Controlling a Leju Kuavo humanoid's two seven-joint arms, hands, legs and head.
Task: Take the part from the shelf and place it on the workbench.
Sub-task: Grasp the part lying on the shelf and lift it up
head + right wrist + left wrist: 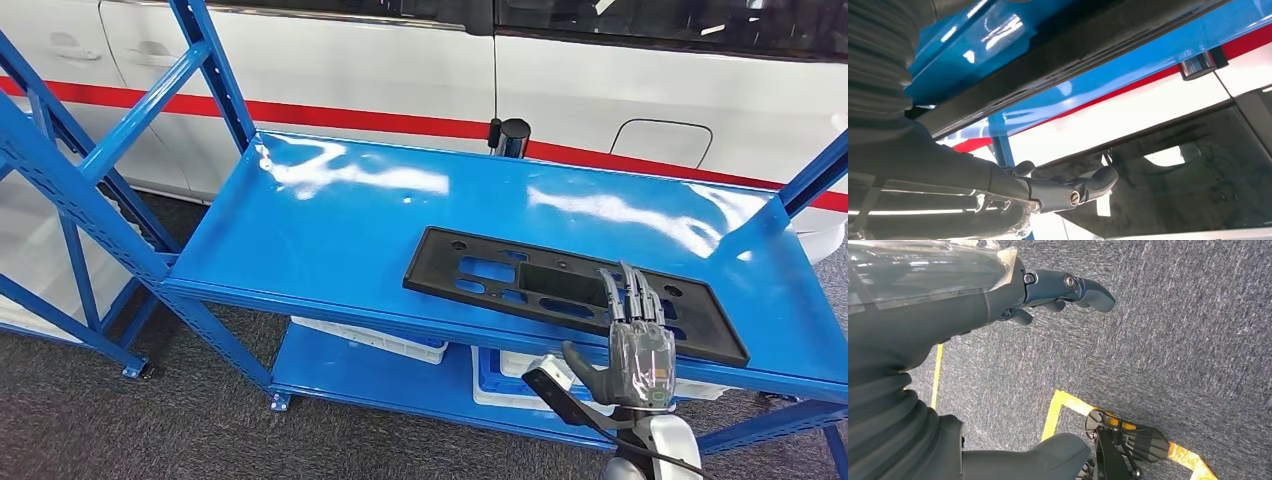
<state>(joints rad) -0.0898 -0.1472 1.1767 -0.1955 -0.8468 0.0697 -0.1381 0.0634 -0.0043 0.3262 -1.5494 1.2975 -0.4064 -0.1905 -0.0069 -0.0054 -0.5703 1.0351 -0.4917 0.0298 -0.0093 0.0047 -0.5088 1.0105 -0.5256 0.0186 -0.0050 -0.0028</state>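
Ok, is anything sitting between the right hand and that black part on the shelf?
Nothing visible. The right hand is raised at the near edge of the black part, fingers extended over it; the blue shelf around it is bare.

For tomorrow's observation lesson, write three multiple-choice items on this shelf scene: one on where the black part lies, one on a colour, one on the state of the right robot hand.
1. Where does the black part lie?
A. On the floor
B. On the top board of the shelf, near its front edge
C. On the lower board

2. What colour is the shelf?
A. Blue
B. Yellow
C. Green

3. How is the right robot hand?
A. Lifting the part clear of the shelf
B. Hanging beside the robot's leg
C. Raised at the front edge of the part, fingers straight and holding nothing

Key: 1 B, the head view shows the flat part resting on the top board; 2 A, frame and boards are all blue; 3 C, the fingers point up over the part's near edge while the part lies flat.
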